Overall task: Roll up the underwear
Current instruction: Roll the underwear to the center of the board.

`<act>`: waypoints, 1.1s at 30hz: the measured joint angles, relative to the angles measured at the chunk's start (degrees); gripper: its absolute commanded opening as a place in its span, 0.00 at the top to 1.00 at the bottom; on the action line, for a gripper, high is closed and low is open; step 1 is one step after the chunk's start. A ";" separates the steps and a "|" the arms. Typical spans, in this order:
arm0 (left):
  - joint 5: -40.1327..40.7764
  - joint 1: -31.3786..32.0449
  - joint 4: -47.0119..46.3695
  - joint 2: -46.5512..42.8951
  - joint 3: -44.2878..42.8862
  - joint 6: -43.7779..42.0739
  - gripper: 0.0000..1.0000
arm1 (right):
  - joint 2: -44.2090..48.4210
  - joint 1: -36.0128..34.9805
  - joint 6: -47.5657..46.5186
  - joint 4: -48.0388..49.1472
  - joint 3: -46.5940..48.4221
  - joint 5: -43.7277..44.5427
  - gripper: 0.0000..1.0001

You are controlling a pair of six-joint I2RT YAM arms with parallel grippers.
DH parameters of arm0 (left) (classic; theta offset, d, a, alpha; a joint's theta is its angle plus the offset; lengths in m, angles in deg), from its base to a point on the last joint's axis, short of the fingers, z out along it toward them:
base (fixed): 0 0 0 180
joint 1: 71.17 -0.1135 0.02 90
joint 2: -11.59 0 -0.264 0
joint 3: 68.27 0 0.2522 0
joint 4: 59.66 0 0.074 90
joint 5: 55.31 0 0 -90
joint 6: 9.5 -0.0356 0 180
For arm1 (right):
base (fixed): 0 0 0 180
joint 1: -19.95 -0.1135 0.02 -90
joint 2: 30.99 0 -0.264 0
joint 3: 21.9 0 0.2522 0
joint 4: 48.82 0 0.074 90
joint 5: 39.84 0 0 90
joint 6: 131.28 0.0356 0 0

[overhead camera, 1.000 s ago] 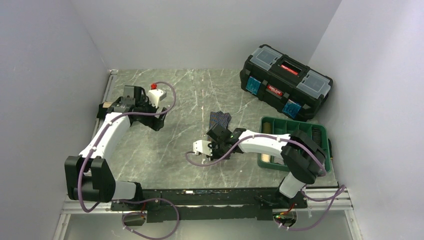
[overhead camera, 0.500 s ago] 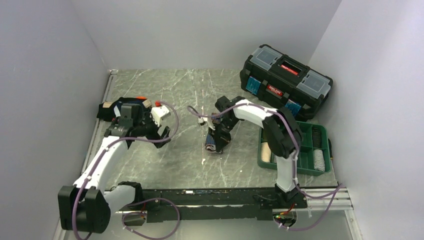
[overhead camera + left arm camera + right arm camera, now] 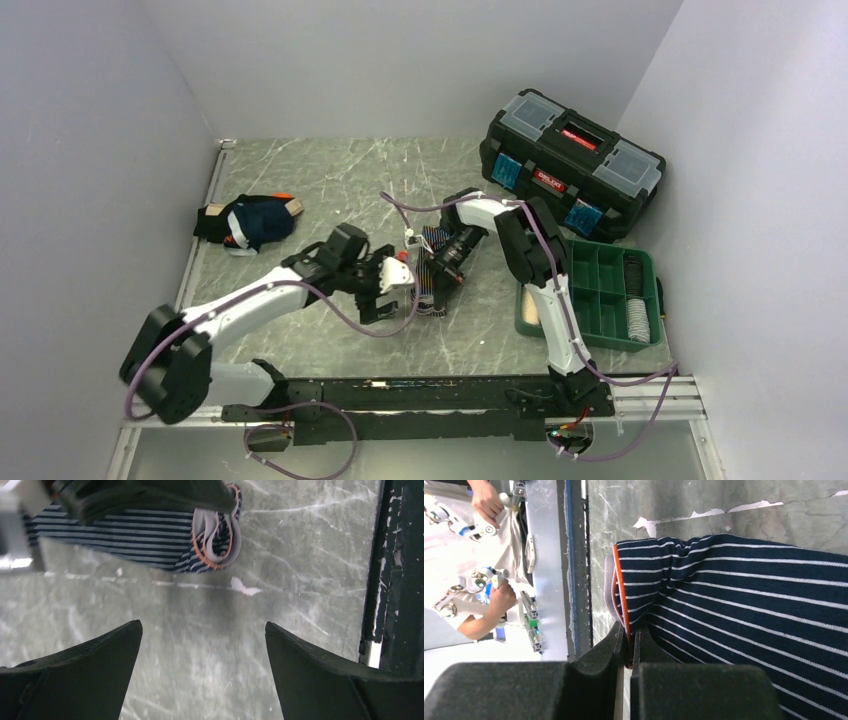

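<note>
Pinching the orange-trimmed edge of the rolled navy white-striped cloth underwear (image 3: 749, 610), my right end effector (image 3: 631, 647) is clenched on it mid-counter. My left end effector (image 3: 202, 630) hangs released just beside that garment, above the grey marble counter (image 3: 300, 555). A dark underwear heap (image 3: 250, 220) lies far left.

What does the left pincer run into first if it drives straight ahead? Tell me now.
Most likely the rolled navy striped underwear, which the shut right pincer pinches. The open left pincer points at it across bare marble table; depth is unclear, so it might graze the table first.
</note>
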 measured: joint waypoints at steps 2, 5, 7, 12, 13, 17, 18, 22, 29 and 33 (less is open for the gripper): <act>0.46 2.82 -1.20 4.90 -2.10 -0.20 0.01 | -0.17 -0.02 -0.20 -0.79 0.39 -0.26 1.00; 1.53 5.66 -3.50 9.49 -3.93 -0.57 0.01 | -0.24 -0.02 -0.22 -1.33 0.42 -0.28 1.00; 2.43 7.52 -5.11 11.78 -4.61 -0.79 0.01 | -0.37 -0.02 -0.22 -1.62 0.46 -0.31 1.00; 3.21 10.27 -7.41 15.15 -5.22 -0.96 0.01 | -1.20 -0.02 -0.26 -1.97 0.52 -0.37 1.00; 3.48 10.78 -7.72 15.63 -5.27 -0.96 0.01 | -1.40 0.00 -0.26 -1.97 0.52 -0.37 1.00; 4.61 12.94 -8.44 17.51 -5.55 -0.96 0.07 | -1.79 0.04 -0.31 -2.05 0.52 -0.42 1.00; 5.09 13.49 -8.68 18.14 -5.75 -0.96 0.08 | -1.84 0.04 -0.33 -2.10 0.52 -0.42 1.00; 7.26 15.06 -9.25 21.31 -6.95 -0.74 0.18 | -1.86 0.04 -0.33 -2.14 0.52 -0.42 1.00; 10.29 15.87 -10.27 24.22 -7.78 0.24 0.48 | -2.03 0.09 -0.33 -2.16 0.52 -0.68 1.00; 10.91 15.91 -9.88 24.48 -8.35 0.96 0.68 | -2.03 0.09 -0.28 -2.21 0.52 -0.66 1.00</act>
